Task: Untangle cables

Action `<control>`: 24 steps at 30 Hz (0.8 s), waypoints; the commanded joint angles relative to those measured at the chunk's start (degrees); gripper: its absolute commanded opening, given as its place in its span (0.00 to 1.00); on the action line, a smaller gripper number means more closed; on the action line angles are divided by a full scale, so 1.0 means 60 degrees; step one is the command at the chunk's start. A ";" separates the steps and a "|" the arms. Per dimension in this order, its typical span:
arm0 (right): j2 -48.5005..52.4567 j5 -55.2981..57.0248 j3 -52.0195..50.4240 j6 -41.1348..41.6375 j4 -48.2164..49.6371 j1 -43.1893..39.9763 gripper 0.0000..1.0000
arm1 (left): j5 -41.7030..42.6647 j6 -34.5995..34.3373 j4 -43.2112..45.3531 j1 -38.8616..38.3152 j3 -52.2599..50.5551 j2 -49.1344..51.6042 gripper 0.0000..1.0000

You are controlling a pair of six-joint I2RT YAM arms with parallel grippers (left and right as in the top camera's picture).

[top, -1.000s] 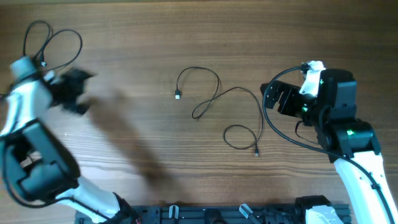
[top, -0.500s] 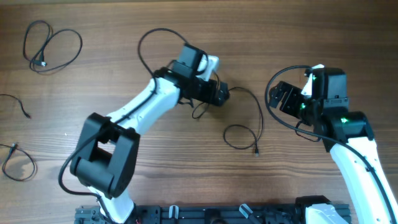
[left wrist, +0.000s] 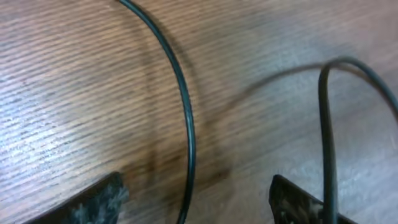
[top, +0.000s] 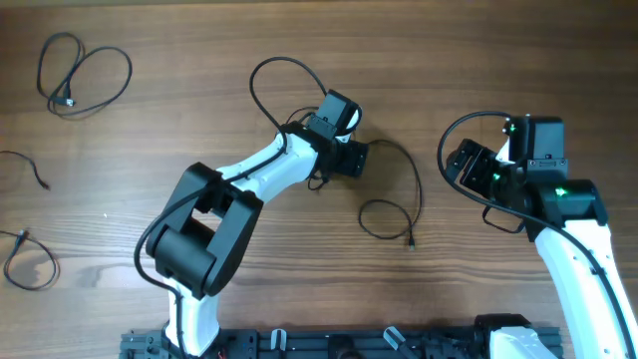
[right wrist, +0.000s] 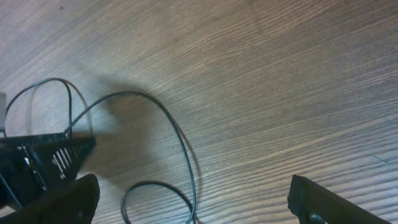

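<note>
So our left claw [left wrist: 199, 200] just swung astride the middle cable [left wrist: 190, 124], spread, grab comes next; right claw [right wrist: 189, 199] spread too.

Colours: cables [left wrist: 189, 134] plain black. Table [top: 199, 60] mid-brown wood with a fine streaked grain. Left arm [top: 264, 170] and right arm [top: 578, 259] white shells, black joints. Green lights [top: 561, 191] on right arm.

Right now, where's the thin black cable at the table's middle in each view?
Overhead: thin black cable right of centre, running from the left hand to a loop.
Left wrist: cable curves down mid-frame between that hand's tips.
Right wrist: arcs through left-centre.
Shared landmark: left hand, at right wrist's left edge.
</note>
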 commanded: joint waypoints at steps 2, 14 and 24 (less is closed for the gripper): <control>0.0036 0.0222 0.0011 -0.0229 -0.0084 -0.0033 1.00 | -0.0098 -0.0943 0.0036 -0.0062 -0.0004 0.0277 0.04; 0.0040 0.0219 0.0011 -0.0208 -0.0044 -0.0033 1.00 | -0.0204 -0.1107 -0.3056 0.2794 0.0601 -0.4717 0.04; 0.0040 0.0178 0.0011 -0.0124 -0.0113 -0.0033 1.00 | -0.1526 -0.1180 -0.4586 0.5566 0.0601 -0.5355 0.04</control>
